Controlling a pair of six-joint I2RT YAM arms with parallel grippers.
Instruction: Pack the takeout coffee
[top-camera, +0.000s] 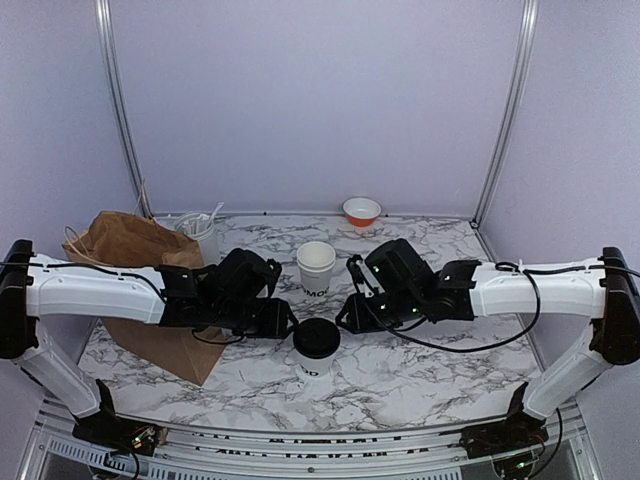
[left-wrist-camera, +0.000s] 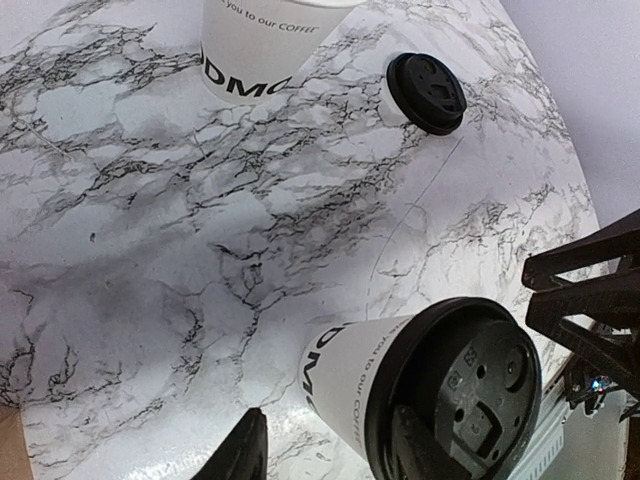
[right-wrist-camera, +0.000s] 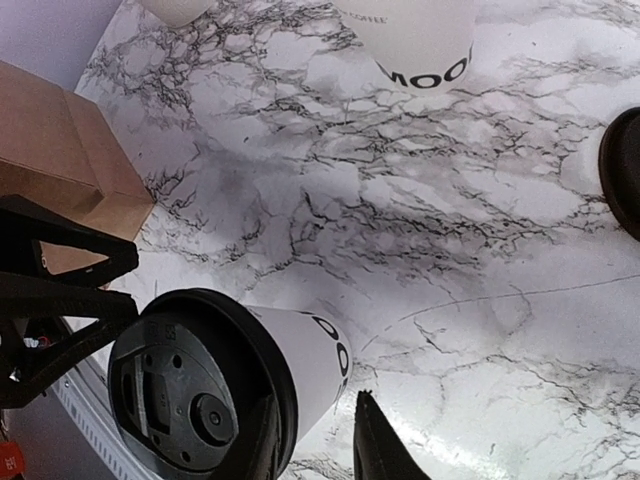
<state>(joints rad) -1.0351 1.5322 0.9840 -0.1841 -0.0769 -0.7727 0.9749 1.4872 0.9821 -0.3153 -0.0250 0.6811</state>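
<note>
Marble-pattern bench (top-camera: 420, 375), lilac walls.
- Left pincer (top-camera: 287, 322): part open.
- Right pincer (top-camera: 348, 318): fingers apart, gripping nothing.
- Lidded takeout cup (top-camera: 316, 346): upright between the two pincers, just beside each.
- Open cup (top-camera: 316, 264): no lid, beyond both pincers.
- Loose black lid (left-wrist-camera: 426, 92): far side of right pincer.
- Brown paper bag (top-camera: 130, 250): outboard of left pincer.

Judged: one cup lidded; second lid and bagging remain.

Bright even light, soft shadows on marble tabletop (top-camera: 430, 370), mild glare in wrist cams.
</note>
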